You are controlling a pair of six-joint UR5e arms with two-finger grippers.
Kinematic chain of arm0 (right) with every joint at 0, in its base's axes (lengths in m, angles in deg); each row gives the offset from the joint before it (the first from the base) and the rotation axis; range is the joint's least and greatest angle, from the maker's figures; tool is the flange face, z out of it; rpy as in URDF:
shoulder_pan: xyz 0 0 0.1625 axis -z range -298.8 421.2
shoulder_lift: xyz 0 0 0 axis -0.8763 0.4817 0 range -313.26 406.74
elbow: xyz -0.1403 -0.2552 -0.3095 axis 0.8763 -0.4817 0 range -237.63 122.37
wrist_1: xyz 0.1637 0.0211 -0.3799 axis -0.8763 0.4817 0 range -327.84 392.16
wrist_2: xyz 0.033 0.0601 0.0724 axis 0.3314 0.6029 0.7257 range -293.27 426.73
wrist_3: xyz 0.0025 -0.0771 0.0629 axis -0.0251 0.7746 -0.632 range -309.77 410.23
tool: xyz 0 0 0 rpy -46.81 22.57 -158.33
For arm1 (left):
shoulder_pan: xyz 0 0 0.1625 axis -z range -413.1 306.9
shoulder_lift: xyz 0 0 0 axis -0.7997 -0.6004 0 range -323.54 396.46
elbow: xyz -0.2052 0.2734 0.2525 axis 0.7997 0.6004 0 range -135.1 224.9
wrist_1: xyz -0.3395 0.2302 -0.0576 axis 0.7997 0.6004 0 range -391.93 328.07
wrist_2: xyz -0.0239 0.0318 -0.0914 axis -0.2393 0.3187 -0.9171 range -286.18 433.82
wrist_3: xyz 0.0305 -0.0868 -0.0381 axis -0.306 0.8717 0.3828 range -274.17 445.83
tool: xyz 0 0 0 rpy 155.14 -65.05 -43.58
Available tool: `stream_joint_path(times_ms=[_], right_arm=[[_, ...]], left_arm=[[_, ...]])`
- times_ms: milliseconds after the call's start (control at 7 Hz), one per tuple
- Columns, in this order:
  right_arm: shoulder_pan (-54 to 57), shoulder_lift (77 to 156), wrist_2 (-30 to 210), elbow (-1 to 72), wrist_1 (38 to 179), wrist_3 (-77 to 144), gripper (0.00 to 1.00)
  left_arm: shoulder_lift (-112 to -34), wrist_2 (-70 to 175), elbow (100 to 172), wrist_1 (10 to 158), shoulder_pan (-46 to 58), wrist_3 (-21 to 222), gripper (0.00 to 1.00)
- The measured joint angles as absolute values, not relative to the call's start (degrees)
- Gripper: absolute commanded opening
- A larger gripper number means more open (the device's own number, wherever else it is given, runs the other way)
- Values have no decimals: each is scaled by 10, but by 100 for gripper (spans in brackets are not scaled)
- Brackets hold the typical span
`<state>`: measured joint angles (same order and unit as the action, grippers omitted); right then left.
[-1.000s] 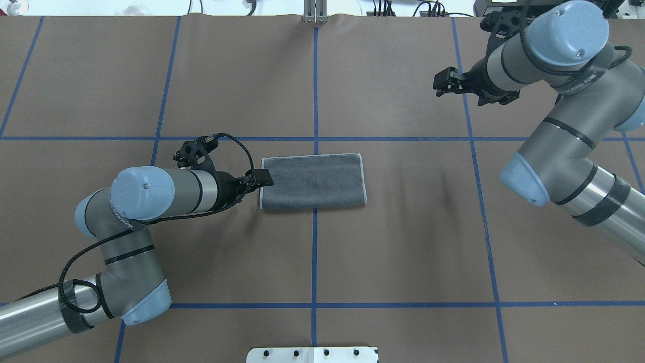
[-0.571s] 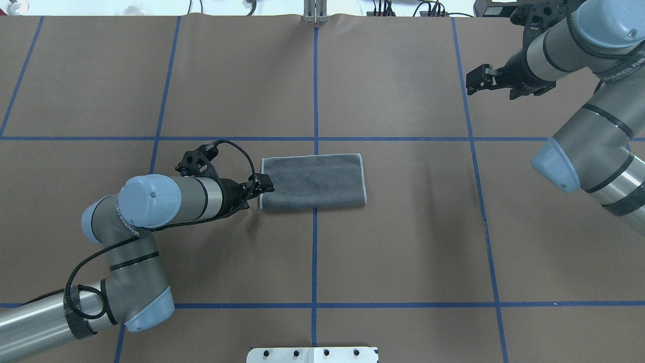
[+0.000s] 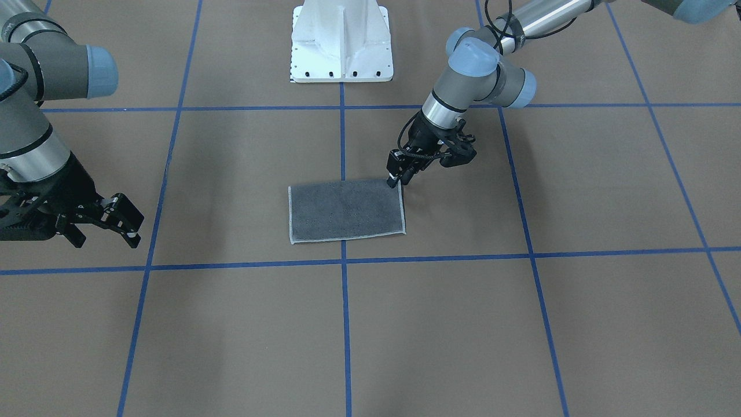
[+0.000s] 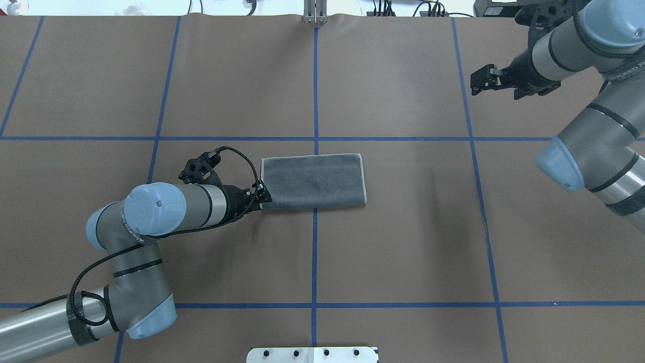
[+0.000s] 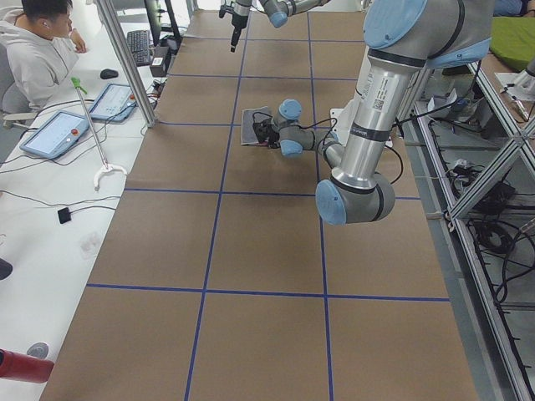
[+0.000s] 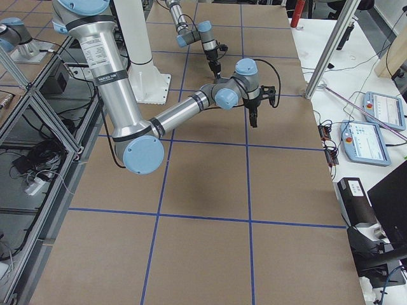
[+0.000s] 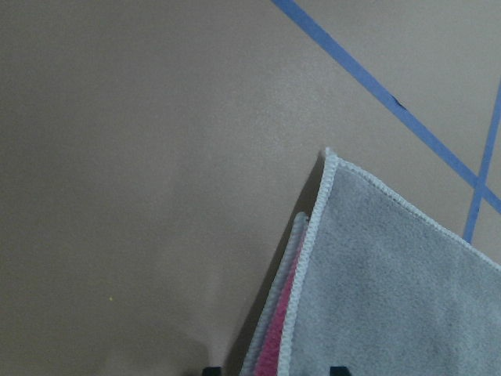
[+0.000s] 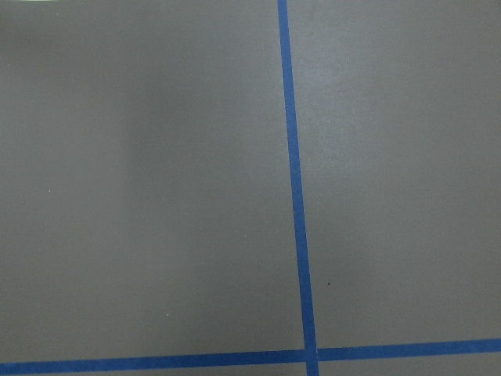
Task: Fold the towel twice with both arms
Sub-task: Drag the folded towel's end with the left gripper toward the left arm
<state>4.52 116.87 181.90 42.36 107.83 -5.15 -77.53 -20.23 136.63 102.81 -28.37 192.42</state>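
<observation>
The brown paper-covered worktop, marked into squares by blue tape lines, carries everything. In the overhead view, the silver-grey jointed left arm with light blue caps reaches in from 8 o'clock, and the matching right arm hangs over the 2 o'clock corner. The small terry towel lies flat near the middle, folded into a rectangle with its long sides running from 9 to 3 o'clock. Its dark grey face is up, and it lies across the central tape line. In the left wrist view a pink-red layer shows under its light grey stitched edge. The black two-finger left gripper sits low at the towel's 8 o'clock corner, its tips a little apart on either side of that edge. The black right gripper has its fingers spread and holds nothing, well apart from the towel at 2 o'clock.
</observation>
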Motion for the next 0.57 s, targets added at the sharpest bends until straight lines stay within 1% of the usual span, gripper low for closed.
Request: stream_joint_path(times_ms=[143,571], right_arm=[[45,1169,1819,424,1078,-51,100],[45,1170,1819,426,1078,-51,100]], left_arm=[[-775,-202,1366,1028,-284,1925,32],[-776,-203,1367,1029,-284,1922,33]])
